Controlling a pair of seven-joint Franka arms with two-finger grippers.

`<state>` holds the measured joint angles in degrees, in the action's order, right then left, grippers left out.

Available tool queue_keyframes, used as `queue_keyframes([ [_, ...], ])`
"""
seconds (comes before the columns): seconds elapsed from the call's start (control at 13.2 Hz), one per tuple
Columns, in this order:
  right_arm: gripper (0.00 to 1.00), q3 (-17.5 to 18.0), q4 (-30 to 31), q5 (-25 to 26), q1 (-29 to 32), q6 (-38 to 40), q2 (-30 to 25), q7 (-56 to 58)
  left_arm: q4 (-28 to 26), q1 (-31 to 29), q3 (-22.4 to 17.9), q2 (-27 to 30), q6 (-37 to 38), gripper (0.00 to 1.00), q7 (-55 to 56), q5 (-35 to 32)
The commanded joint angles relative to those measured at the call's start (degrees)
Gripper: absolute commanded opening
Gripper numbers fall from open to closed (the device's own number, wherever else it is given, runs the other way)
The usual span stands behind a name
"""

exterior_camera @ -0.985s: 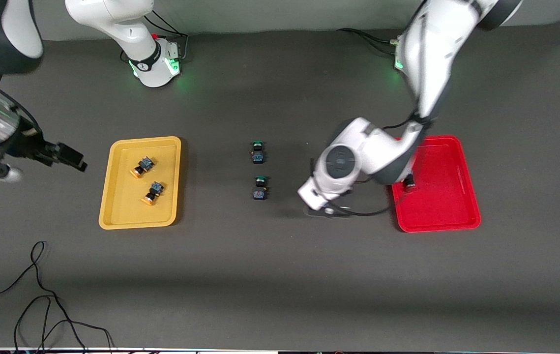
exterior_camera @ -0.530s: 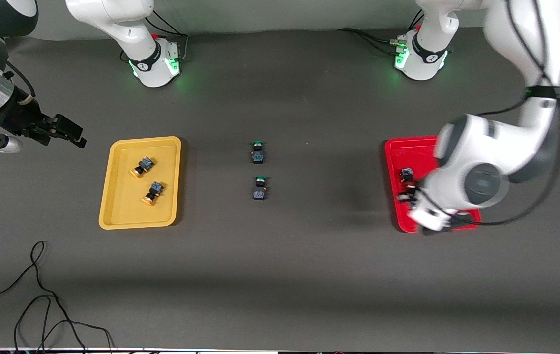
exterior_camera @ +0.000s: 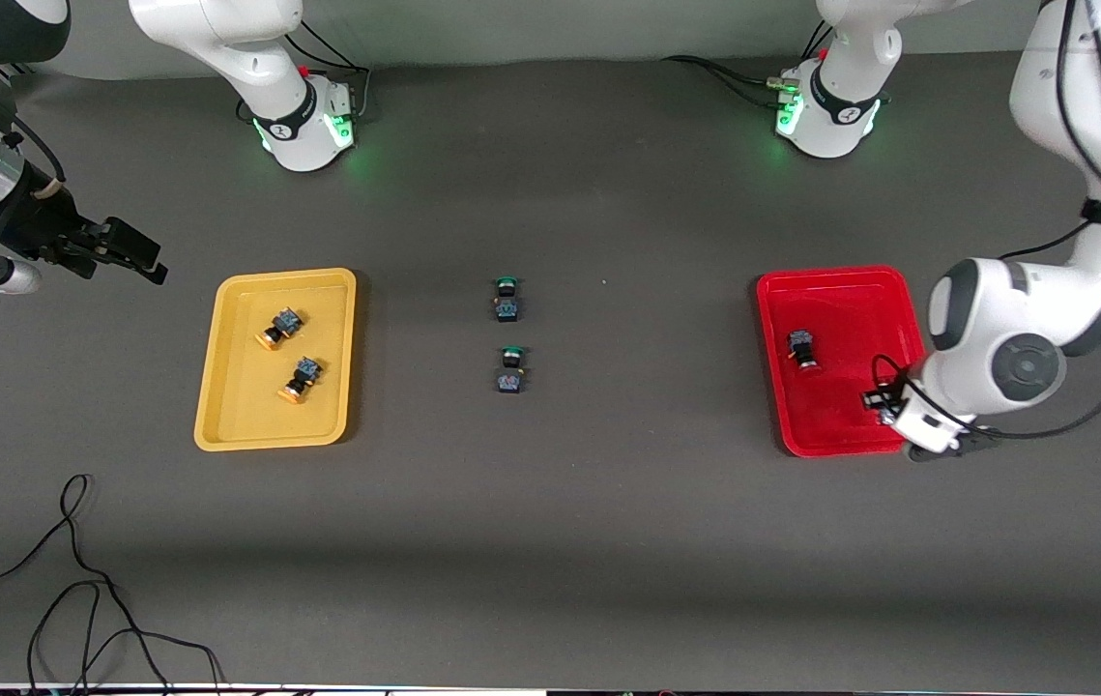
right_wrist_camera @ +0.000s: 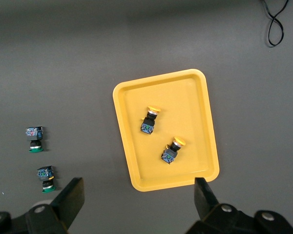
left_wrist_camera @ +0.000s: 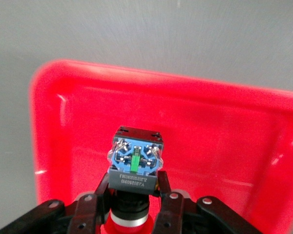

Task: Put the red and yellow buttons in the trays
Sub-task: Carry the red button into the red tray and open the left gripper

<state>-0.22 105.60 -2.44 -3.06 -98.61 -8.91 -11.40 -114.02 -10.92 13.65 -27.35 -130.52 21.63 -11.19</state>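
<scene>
Dark table; left gripper (left_wrist_camera: 134, 207) grips red button (left_wrist_camera: 136, 163), label unreadable.

Even overhead light; soft shadows; sharp.

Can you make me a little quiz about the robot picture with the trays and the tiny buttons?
1. True or false: two yellow buttons lie in the yellow tray.
2. What is the left gripper holding over the red tray?
A. a green button
B. a red button
C. nothing
3. How many green buttons sit on the table between the trays?

Key
1. True.
2. B. It is shut on a red button; another red button already lies in that tray.
3. Two. The right gripper is open, waiting above the table at the right arm's end.
</scene>
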Motion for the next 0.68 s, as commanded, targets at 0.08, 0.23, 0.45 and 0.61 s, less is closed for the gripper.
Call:
queue_keyframes([
  [0.08, 1.0, 0.31, 0.13, 0.94, 0.16, -0.1, -0.41, 1.11, -4.46, -0.86, -0.56, 1.16, -2.82, 0.39, -0.88, -1.03],
  [0.23, 1.0, 0.57, 0.3, 0.94, 0.16, -0.18, -0.23, 1.03, -3.58, -0.86, -0.56, 2.56, 1.12, 0.99, -1.85, -1.03],
  [0.45, 1.0, 0.58, 0.13, 0.77, 0.16, -1.06, -0.23, 1.03, 1.67, -0.77, -0.29, 8.35, 14.8, 1.0, -6.66, -0.77],
  [0.61, 1.0, 0.57, -0.13, 0.68, 0.25, -2.28, 0.12, 1.03, 5.02, -0.94, -0.21, 13.44, 22.99, 1.0, -11.67, 0.46],
])
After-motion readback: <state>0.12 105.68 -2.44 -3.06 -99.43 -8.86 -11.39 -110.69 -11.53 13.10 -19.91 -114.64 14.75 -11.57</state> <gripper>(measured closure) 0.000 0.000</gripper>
